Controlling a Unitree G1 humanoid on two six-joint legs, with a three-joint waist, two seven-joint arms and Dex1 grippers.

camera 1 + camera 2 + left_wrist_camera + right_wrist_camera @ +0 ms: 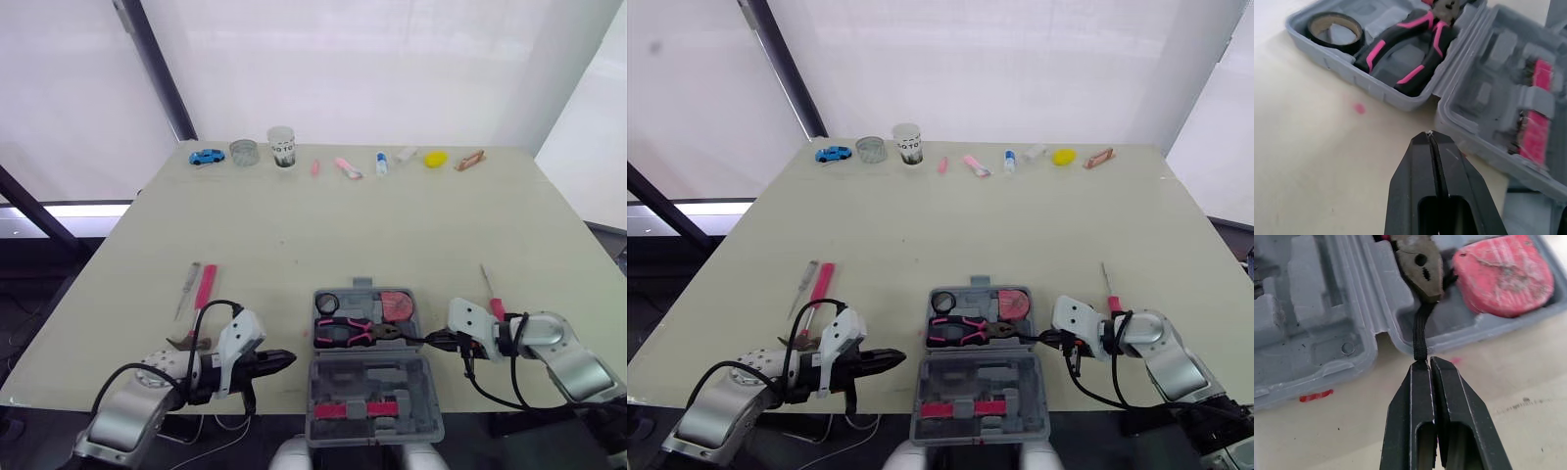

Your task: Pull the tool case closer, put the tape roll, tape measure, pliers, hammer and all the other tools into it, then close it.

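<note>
The grey tool case (323,392) lies open at the table's front edge, lid toward me. Its tray holds a black tape roll (326,301), pink-and-black pliers (343,331) and a pink tape measure (397,305). My right gripper (432,340) is just right of the tray, shut on the end of the tape measure's black strap (1420,333). My left gripper (285,360) is shut and empty, left of the case near the hinge. A pink-handled hammer (205,285) lies to the left, its brown head by my left arm. A pink screwdriver (489,287) lies to the right.
A thin silver tool (186,289) rests beside the hammer. Along the far edge stand a blue toy car (206,157), a glass dish (244,152), a cup (282,147), small pink items, a yellow object (436,159) and a brown piece (470,160).
</note>
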